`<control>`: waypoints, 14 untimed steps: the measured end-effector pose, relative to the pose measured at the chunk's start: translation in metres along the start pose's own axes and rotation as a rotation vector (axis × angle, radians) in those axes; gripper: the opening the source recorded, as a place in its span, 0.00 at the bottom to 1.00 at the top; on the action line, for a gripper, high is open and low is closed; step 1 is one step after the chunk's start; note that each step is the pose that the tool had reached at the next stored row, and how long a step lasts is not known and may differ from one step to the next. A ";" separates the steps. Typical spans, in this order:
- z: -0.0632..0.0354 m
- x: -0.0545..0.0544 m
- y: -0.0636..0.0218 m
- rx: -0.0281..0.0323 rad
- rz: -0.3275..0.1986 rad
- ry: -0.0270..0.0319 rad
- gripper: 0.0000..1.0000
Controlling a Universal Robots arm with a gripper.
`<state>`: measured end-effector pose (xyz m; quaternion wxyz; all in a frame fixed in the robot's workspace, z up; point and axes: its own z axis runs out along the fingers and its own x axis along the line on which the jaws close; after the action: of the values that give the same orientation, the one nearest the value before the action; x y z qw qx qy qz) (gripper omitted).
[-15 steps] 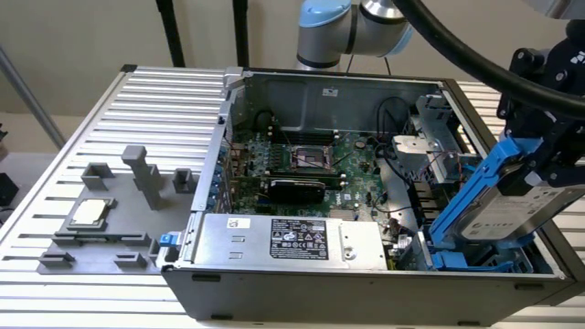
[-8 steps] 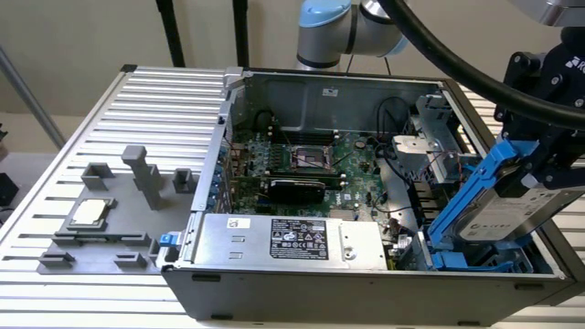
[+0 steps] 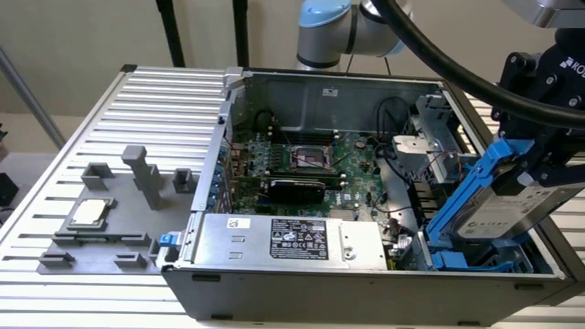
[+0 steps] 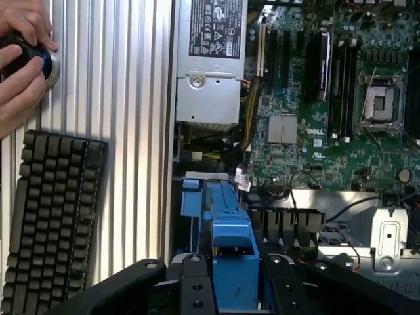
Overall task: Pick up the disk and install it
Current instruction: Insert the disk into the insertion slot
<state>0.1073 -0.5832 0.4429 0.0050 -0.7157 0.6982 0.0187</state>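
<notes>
1. Gripper (image 3: 546, 175) is clamping the disk (image 3: 498, 209) by its blue carrier, fingers (image 4: 197, 289) pressing on both sides.
2. Disk is hanging tilted at the lower right of the exterior view, its lower edge dipping toward the blue bay (image 3: 453, 260); contact cannot be told.
3. Power supply (image 3: 292, 240) is flanking the bay on the exterior view's left; the case (image 3: 366, 291) wall is crowding its right.
4. A hand (image 4: 20, 59) is resting on a knob (image 4: 41, 60) near the keyboard (image 4: 52, 216), outside the case.

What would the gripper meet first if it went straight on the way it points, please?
Probably the blue drive bay, just beyond the disk the gripper holds; depth is unclear.
</notes>
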 end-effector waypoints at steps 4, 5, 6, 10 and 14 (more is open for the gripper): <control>0.0014 -0.001 -0.0007 0.0000 0.000 0.0001 0.00; 0.0019 -0.001 -0.0008 0.0000 0.000 0.0001 0.00; 0.0025 -0.001 -0.0010 0.0000 0.000 -0.0001 0.00; 0.0042 -0.001 -0.0014 0.0000 0.000 0.0003 0.00; 0.0064 -0.001 -0.0014 -0.0002 0.000 0.0006 0.00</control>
<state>0.1086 -0.5817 0.4365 0.0047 -0.7157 0.6981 0.0186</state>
